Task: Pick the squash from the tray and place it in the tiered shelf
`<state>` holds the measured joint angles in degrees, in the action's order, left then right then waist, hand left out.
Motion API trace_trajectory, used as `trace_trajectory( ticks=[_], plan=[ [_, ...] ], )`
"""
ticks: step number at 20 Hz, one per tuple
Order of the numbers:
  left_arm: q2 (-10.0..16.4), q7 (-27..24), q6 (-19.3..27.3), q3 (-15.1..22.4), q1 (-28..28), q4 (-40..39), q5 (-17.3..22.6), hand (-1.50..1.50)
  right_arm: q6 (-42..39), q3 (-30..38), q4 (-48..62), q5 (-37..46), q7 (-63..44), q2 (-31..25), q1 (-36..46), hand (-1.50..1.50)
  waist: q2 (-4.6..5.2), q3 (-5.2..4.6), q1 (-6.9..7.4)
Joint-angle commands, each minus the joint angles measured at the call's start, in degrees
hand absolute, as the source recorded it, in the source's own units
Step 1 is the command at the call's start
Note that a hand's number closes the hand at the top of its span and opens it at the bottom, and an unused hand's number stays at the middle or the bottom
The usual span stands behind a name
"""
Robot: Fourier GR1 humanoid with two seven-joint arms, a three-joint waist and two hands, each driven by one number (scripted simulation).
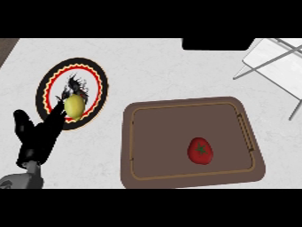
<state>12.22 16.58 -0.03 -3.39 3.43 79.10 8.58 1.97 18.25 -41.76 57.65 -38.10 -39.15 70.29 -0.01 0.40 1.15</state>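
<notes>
Nearest, at the lower left, found the left hand (35, 141) parked with fingers straight and up, nothing in it, fingertips overlapping the near rim of the patterned plate (94, 73). Saw no right hand anywhere in view (so nothing to say of its fingers). Just right of centre, noted a brown tray (156, 146) flat on the pale counter (153, 75), carrying on its right half, apart from every wall, the thing to be picked: a round red fruit (200, 150) with a green stalk, more tomato than squash by looks. Found it untouched, not yet lifted. Farther off on the left, spotted a yellow lemon-like fruit (75, 106) on the plate, no part of the job. Farthest, at the upper right, made out the white tiered shelf (290, 66), only partly in view and well apart from the tray.

Judged the step in hand to be the reach. Thought it best done with the right hand, given tray and shelf both on that side. Reckoned it better to come down from above with fingers spread wider than the fruit, then to curl them round its middle, given a shape likely to roll from a sideways nudge. Thought it wise to lift clear of the tray's raised rim before swinging toward the shelf.
</notes>
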Motion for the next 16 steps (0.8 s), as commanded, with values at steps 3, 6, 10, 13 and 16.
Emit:
trace_trajectory(
  ticks=[3, 6, 10, 13, 16],
  plan=[
    [-1.69, 0.33, 1.77, 0.36, -0.54, -1.51, -1.59, 0.00, 1.47, -0.38, -2.35, -1.63, 1.71, 1.99, -2.21, 1.50, 0.00, -0.42, -0.91],
    [-1.67, -0.81, 0.33, -0.10, 0.57, -3.99, -1.05, 0.00, 2.91, 0.41, 4.26, -1.47, 5.13, -0.01, -0.09, 1.50, 0.32, -0.42, -0.40],
    [-2.11, -0.07, 0.62, 0.10, 1.12, -4.03, -1.40, 0.00, -2.45, -2.55, 3.01, 0.38, 1.15, 0.44, 1.54, 1.50, 0.18, -0.44, -0.63],
    [-2.10, -0.92, 0.85, 0.52, 0.30, -3.67, -2.32, 0.00, 9.32, 3.63, 3.17, -2.32, 0.18, -0.12, 1.72, -1.50, 0.45, -0.41, -0.24],
    [-1.37, -2.19, -0.56, -0.38, -0.47, -3.49, -1.52, 0.00, 11.68, 5.18, 0.60, -4.07, -1.11, 0.63, 0.65, -1.50, 0.13, -0.42, -0.81]
  ],
)
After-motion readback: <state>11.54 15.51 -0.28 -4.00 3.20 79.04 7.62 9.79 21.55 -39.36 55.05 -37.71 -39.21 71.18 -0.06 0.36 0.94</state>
